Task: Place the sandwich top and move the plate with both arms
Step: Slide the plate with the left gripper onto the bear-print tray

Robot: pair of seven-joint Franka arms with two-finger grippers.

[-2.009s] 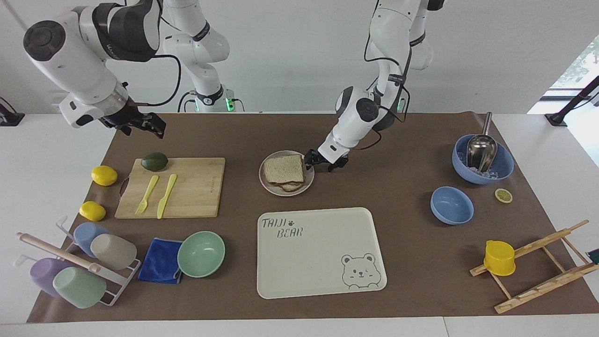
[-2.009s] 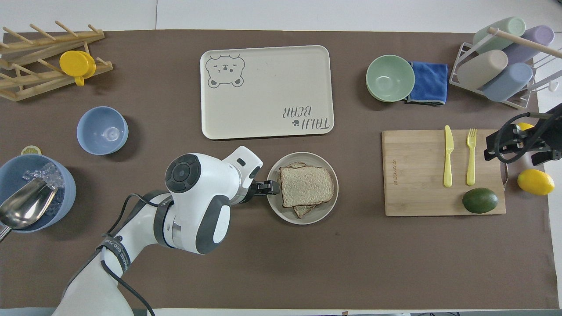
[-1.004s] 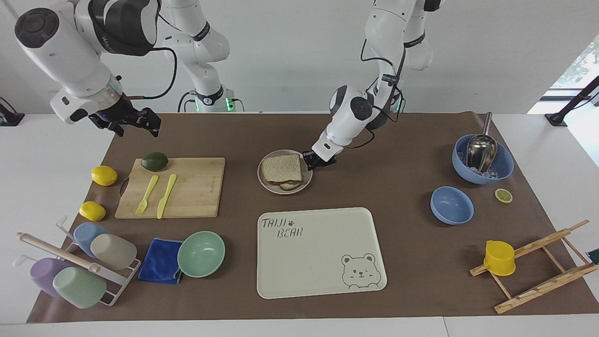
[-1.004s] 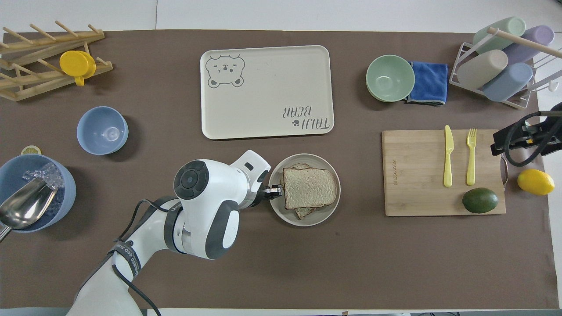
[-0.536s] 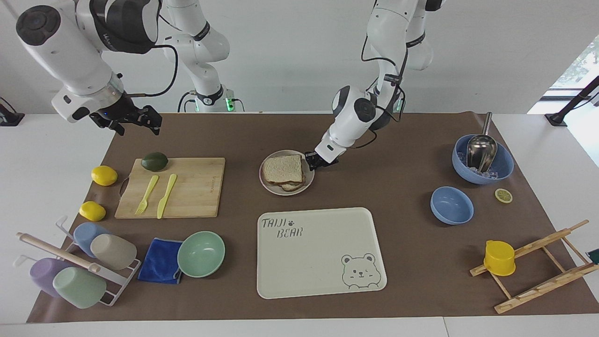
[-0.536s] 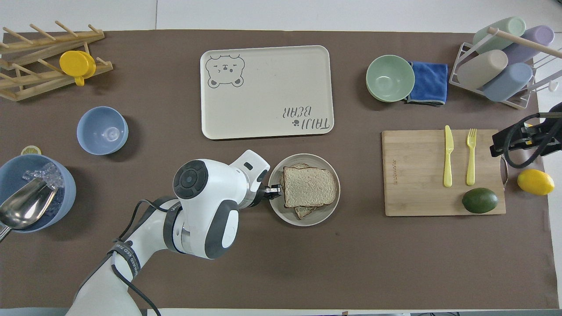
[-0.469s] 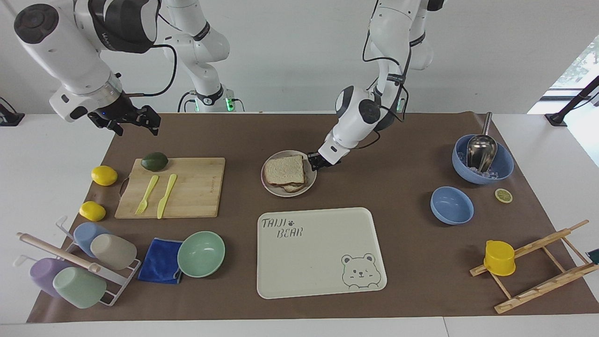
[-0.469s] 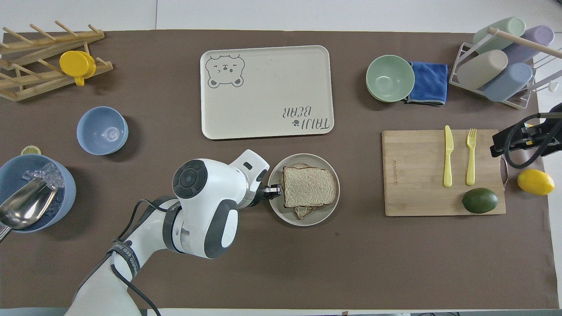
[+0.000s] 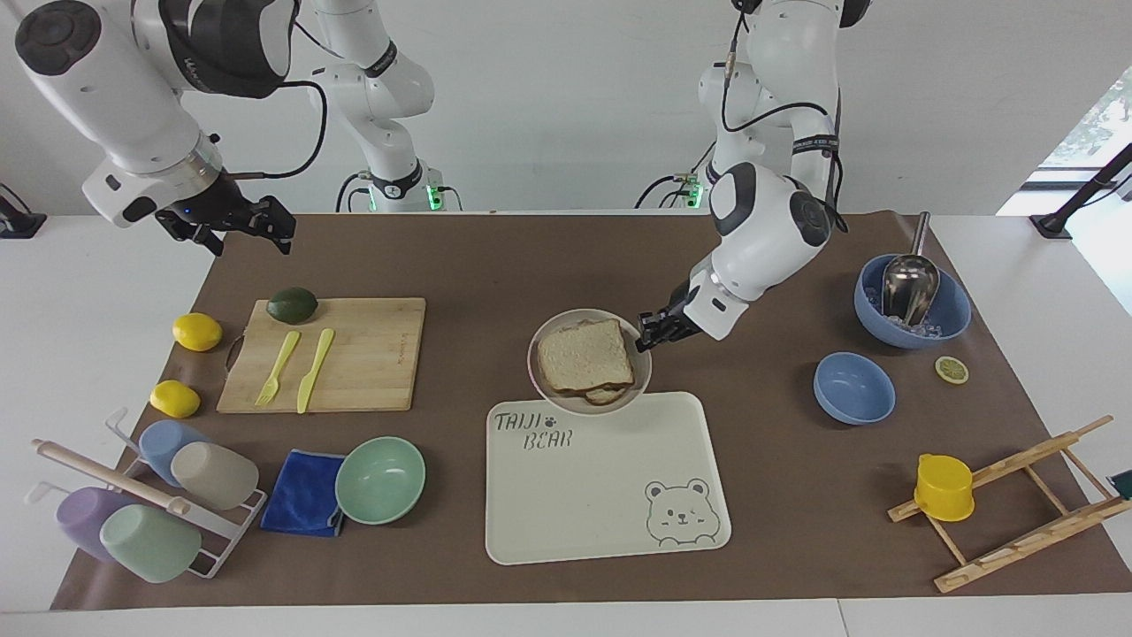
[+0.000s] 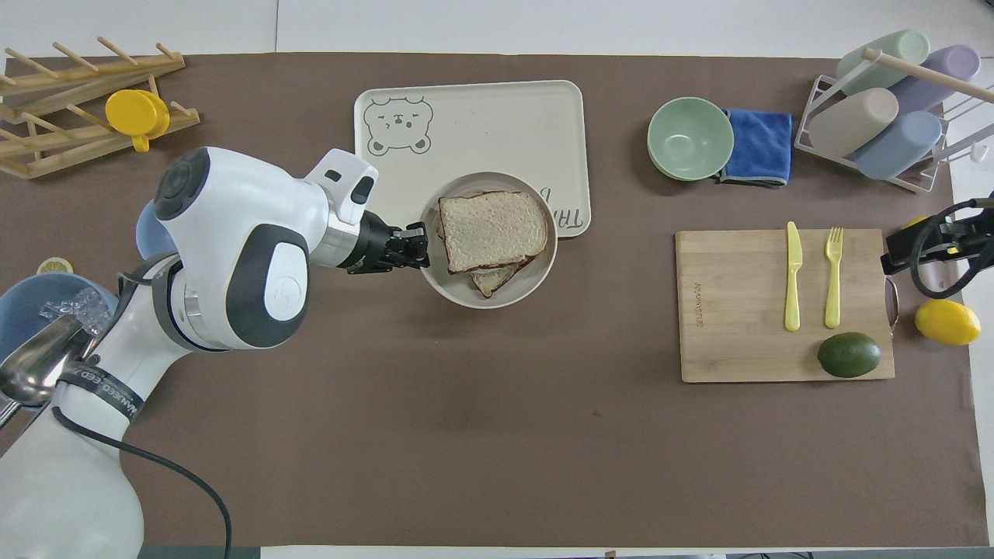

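- Sandwich top [image 9: 585,355] [image 10: 492,230]: a roughly square slice of pale brown, porous bread with a darker crust; it lies flat on another slice, whose corner pokes out at the side nearer the robots.
- It has no marked long axis; its straight sides sit slightly askew to the table's edges.
- Both slices rest in the plate [image 9: 544,338] [image 10: 485,292], a round, shallow, smooth beige-grey dish.
- The plate is held up in the air over the edge of the cream tray [image 9: 601,495] [image 10: 481,124] nearest the robots, partly covering the lettering printed there.
- The left pincer [image 9: 652,333] [image 10: 413,247] is clamped on the plate's rim at the side toward the left arm's end of the table, its black fingers pointing steeply down.
- The right pincer [image 9: 237,224] [image 10: 924,242] hangs over the table's corner at the right arm's end, above the lemon [image 9: 196,331] [image 10: 947,321] and beside the wooden cutting board [image 9: 371,354] [image 10: 738,310]; its fingers stand apart with nothing between them, and this arm waits.
- On the board lie a yellow plastic knife [image 9: 315,369] [image 10: 792,275] and fork [image 9: 278,367] [image 10: 834,276], with a dark green avocado [image 9: 292,304] [image 10: 849,354].
- The tray is a rounded rectangle with a bear drawn in one corner.
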